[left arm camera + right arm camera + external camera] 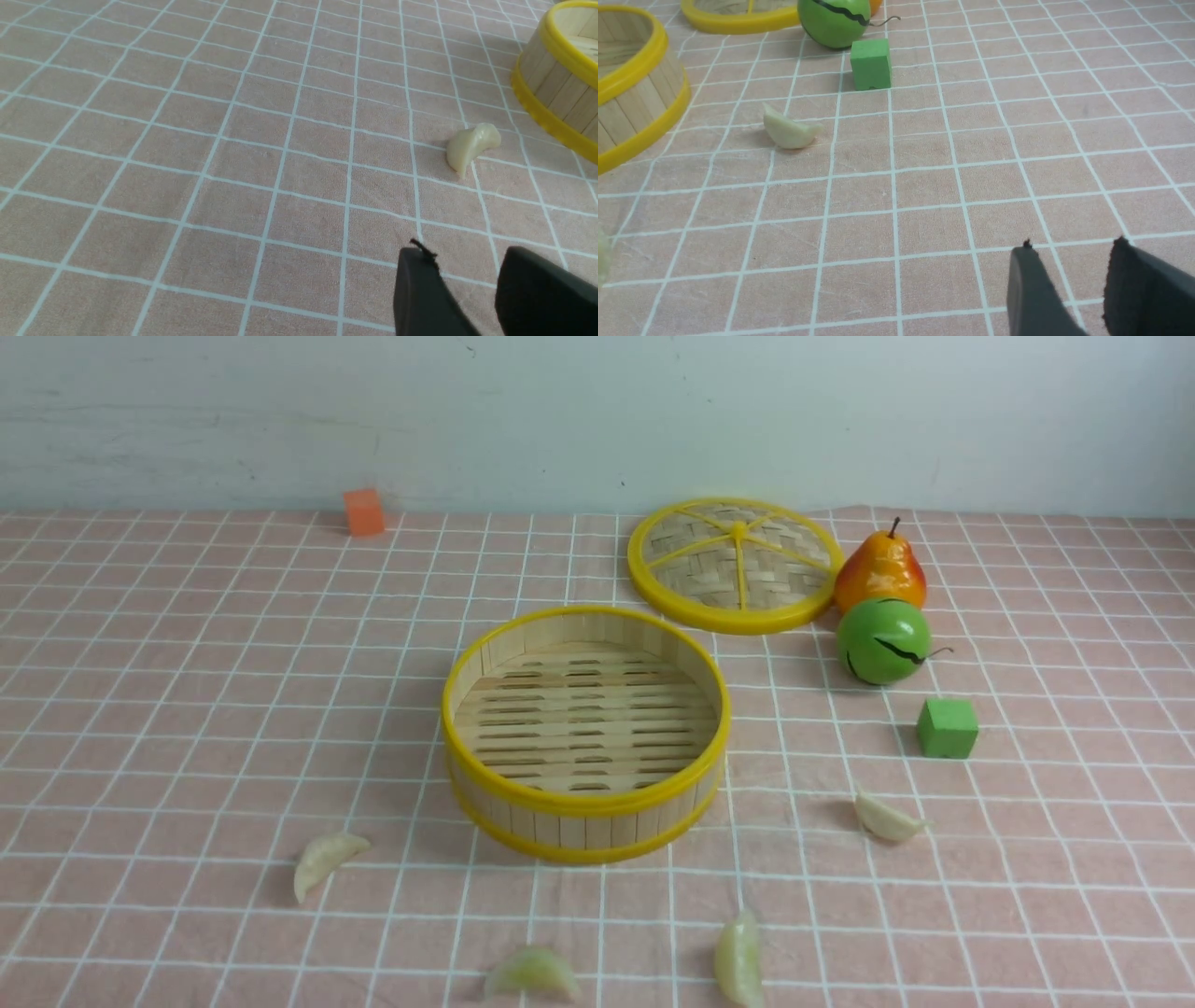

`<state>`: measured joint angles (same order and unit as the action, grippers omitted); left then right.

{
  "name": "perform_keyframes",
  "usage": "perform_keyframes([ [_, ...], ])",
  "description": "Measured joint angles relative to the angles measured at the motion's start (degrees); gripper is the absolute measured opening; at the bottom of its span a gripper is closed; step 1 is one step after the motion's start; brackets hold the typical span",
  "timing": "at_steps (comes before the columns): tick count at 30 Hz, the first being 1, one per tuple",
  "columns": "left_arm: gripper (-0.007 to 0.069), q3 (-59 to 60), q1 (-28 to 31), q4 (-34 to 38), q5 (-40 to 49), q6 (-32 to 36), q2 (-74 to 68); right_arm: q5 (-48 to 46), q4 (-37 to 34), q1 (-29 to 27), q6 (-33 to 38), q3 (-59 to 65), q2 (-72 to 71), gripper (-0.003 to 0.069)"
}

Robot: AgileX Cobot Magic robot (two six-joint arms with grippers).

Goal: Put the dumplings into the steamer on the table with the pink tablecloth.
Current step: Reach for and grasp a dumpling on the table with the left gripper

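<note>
I'd start with the left dumpling (327, 861), on the pink tablecloth (168, 709) near the empty steamer (583, 812). I'd come down over its plump middle and pinch across the narrow width, not the tips. My left gripper (467, 255) hangs about a hand's width up, on the near side of it, fingers parted, holding nothing. Two middle dumplings (534, 973) lie nearest me. The right dumpling (887, 819) sits near the green cube (947, 728). The right gripper (1073, 245) hangs likewise, parted and empty. Neither arm shows from the front, so height is my guess.
</note>
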<state>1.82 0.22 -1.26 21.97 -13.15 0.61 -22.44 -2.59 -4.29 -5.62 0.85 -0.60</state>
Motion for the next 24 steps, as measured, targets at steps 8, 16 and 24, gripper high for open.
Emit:
perform_keyframes([
  [8,0.0238,0.00,0.00,0.00,0.00,0.00,0.00,0.00,0.00,0.00,0.00,0.00,0.00,0.0240],
  [16,0.0238,0.00,0.00,-0.04,0.00,0.00,0.00,0.00,0.00,0.00,0.00,0.00,0.00,0.0240],
  [24,0.0238,0.00,0.00,10.11,-2.27,-1.32,0.00,0.00,-2.14,0.00,0.00,0.00,0.00,0.0240],
])
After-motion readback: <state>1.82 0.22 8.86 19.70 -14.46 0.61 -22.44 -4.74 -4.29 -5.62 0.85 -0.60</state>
